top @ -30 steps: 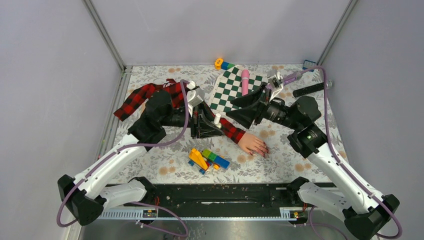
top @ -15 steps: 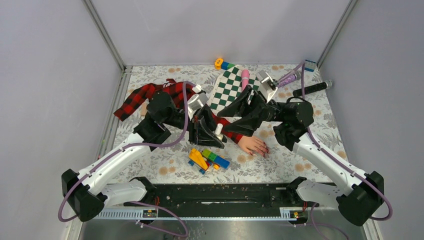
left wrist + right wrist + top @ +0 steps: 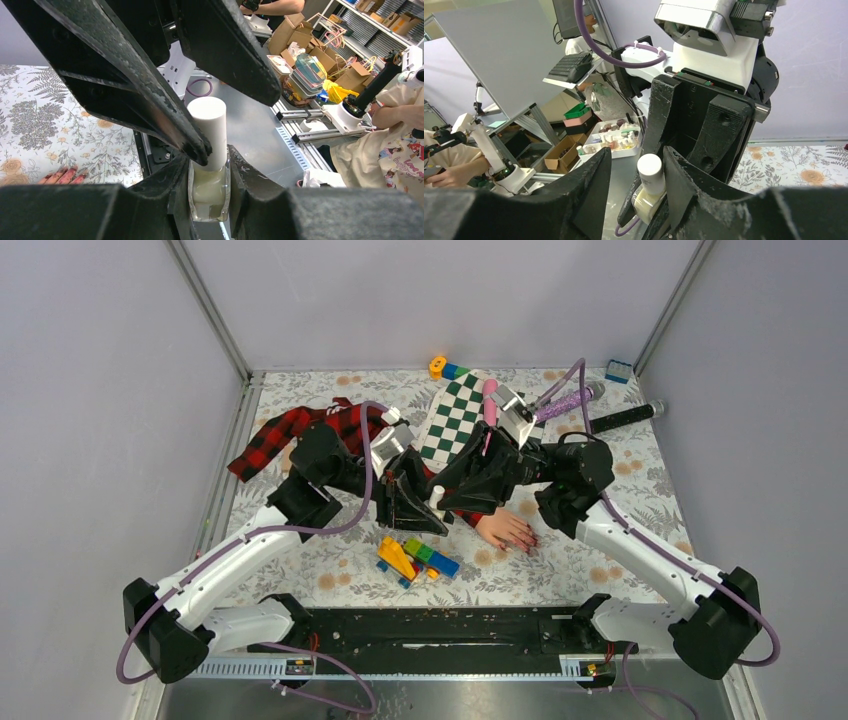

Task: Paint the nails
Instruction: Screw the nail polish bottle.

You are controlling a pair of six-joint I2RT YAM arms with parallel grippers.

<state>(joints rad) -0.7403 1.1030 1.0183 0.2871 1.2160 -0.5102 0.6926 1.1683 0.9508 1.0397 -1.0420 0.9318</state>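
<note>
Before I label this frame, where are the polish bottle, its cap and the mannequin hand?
polish bottle (image 3: 209, 196), left wrist view, glass body.
cap (image 3: 208, 125), left wrist view, white side.
mannequin hand (image 3: 505, 530), top view, its back.

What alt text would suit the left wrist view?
The left gripper clamps a pale bottle upright by its body; the right gripper flanks its white cap, not yet shut. Dark-red nails lie on the floral cloth at lower left.

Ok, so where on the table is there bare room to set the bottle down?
Bare cloth lies at the far-left corner beyond the plaid sleeve, and along the right wall on the near side of the black marker. The middle is crowded: the bottle, blocks and checkered board.
</note>
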